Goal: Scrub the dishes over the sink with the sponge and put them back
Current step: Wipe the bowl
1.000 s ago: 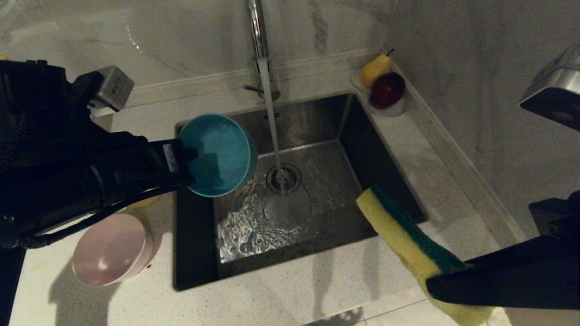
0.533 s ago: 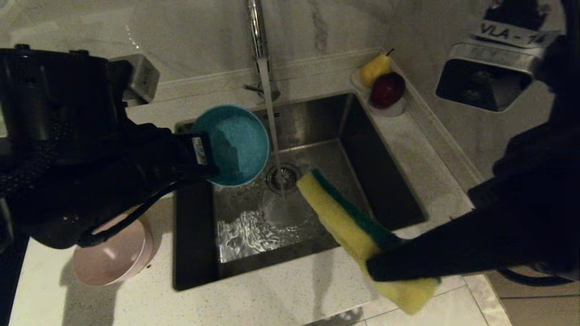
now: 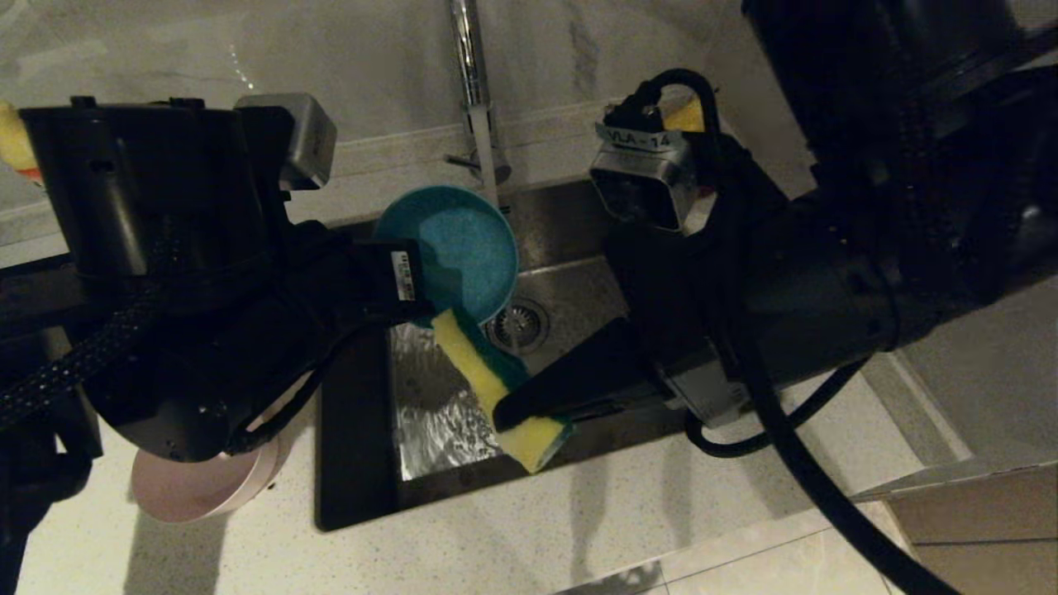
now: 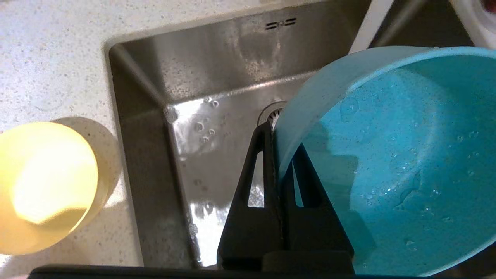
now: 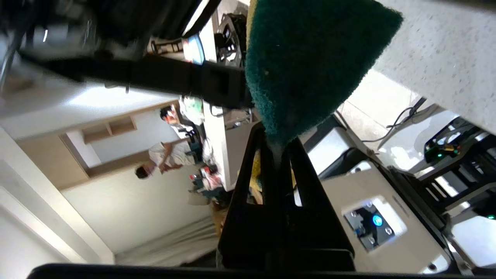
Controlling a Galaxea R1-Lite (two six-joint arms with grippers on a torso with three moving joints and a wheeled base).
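Head view: the left gripper (image 3: pixel 417 285) is clamped on the near rim of the light blue bowl (image 3: pixel 459 248), which is tilted over the back-left part of the sink (image 3: pixel 355 496), just left of the tap (image 3: pixel 473 74) and its stream. The right gripper (image 3: pixel 506 411) is closed on the sponge (image 3: pixel 483 376), whose upper end touches or nearly touches the bowl's lower rim, above the drain strainer (image 3: pixel 521 324). Open room remains over the sink's front edge; the right side is filled by the right arm. The pink bowl (image 3: pixel 190 487) stands upright on the counter left of the sink. Left wrist view: both fingers pinch the blue bowl's wall, wet inside; the yellow bowl (image 4: pixel 46 186) sits on the counter clear of the sink's edge. Right wrist view: the jaws grip the sponge, green face showing. Against the earlier frames, the sponge has come from the sink's right front corner across to the bowl, which has shifted toward the tap.
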